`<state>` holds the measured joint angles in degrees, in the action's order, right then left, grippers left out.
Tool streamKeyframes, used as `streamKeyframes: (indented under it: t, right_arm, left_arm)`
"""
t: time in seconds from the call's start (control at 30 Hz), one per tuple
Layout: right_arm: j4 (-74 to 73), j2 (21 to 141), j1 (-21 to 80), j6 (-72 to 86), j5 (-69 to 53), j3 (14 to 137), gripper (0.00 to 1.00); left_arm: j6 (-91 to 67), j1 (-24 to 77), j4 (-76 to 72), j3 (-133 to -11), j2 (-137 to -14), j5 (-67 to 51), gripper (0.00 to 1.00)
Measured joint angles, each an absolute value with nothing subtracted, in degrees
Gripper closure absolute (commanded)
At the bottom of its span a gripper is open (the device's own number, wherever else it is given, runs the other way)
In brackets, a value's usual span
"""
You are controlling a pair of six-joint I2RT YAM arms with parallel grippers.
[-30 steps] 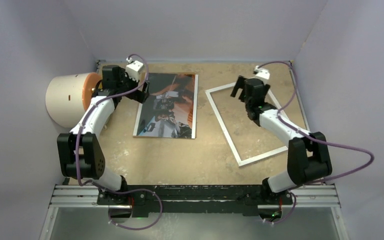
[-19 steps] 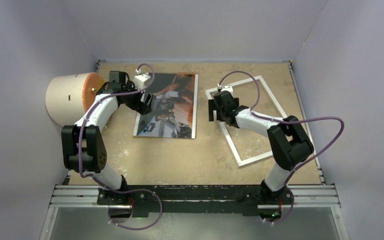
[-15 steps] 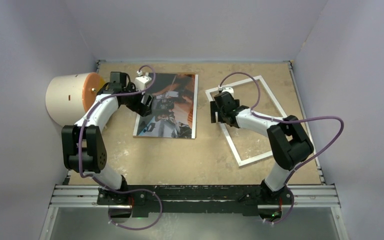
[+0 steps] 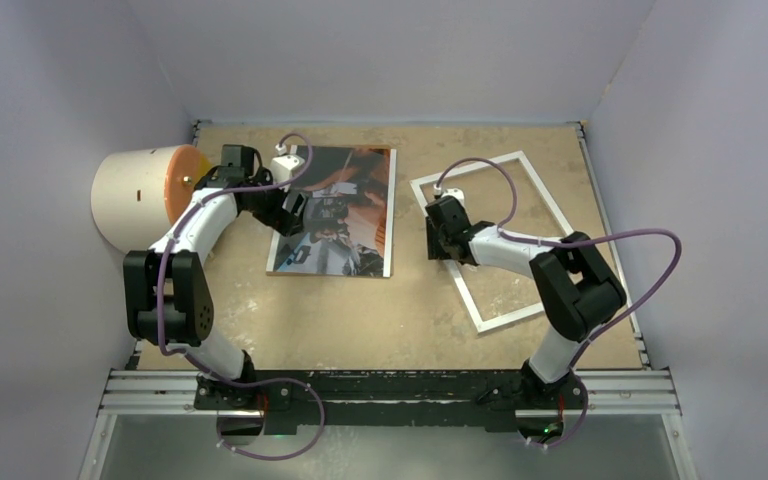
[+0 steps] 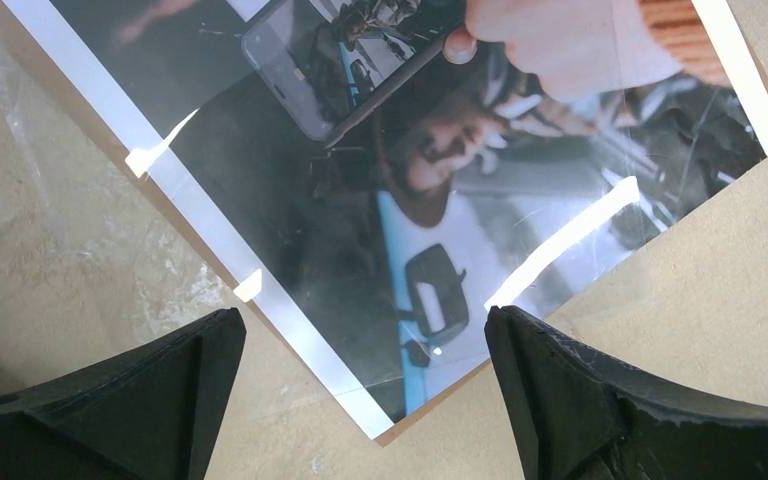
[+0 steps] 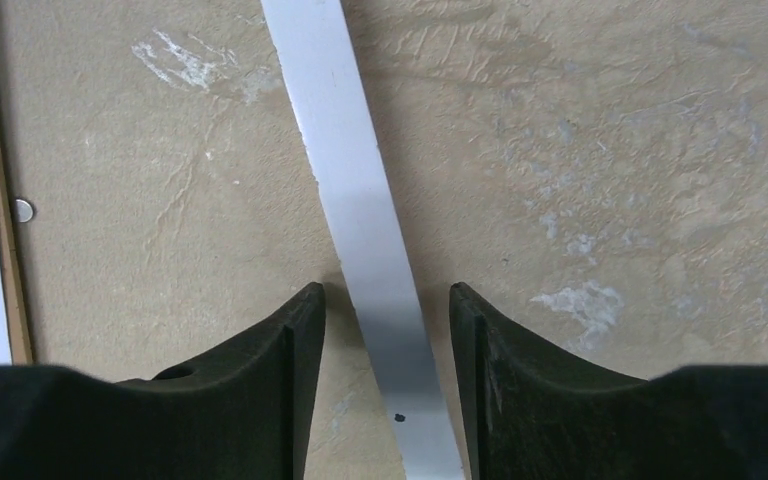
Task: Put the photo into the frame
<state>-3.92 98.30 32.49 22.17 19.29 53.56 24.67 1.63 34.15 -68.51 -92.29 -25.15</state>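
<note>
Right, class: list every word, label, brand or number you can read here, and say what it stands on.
No text can be read anywhere.
The glossy rectangular photo print shows a hand holding a phone, with no legible lettering.
The thin white rectangular frame, the cream cylinder with an orange end and the beige table carry no writing.

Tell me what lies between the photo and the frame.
Only bare table separates the photo from the frame, as the top external view shows. The right hand straddles the frame's left rail, at that strip's edge.
</note>
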Motion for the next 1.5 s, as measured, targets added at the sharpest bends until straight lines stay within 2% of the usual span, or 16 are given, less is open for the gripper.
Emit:
streamKeyframes:
  t: [0.13, 0.17, 0.23, 0.5, 1.0, 1.23, 1.5]
  right_arm:
    - [-4.3, 98.4, 32.6, 22.8, 18.8, 53.7, 0.85]
    - [-4.8, 98.5, 32.6, 22.5, 18.4, 54.2, 0.91]
    - [-5.5, 99.2, 32.7, 21.9, 18.0, 55.5, 0.97]
    - [-13.6, 99.7, 32.7, 26.6, 16.2, 64.5, 1.00]
    - [-17.7, 93.1, 32.7, 41.4, -1.3, 81.9, 1.00]
    - [-16.9, 90.2, 32.7, 50.3, -6.8, 85.5, 1.00]
    - [-8.2, 87.8, 32.2, 60.9, -13.4, 83.8, 1.00]
  left_arm:
    - [24.7, 1.8, 34.8, -68.5, -92.3, -25.1, 0.00]
    - [24.6, 1.9, 35.0, -68.5, -92.3, -25.1, 0.00]
    - [24.6, 2.2, 35.4, -68.5, -92.3, -25.1, 0.00]
    - [24.5, 2.7, 36.0, -68.6, -92.3, -25.8, 0.00]
    - [23.5, 2.7, 40.0, -72.8, -92.2, -29.4, 0.00]
    - [23.1, 2.7, 40.8, -73.3, -91.1, -30.3, 0.00]
    - [23.1, 2.7, 41.2, -73.9, -88.2, -30.6, 0.00]
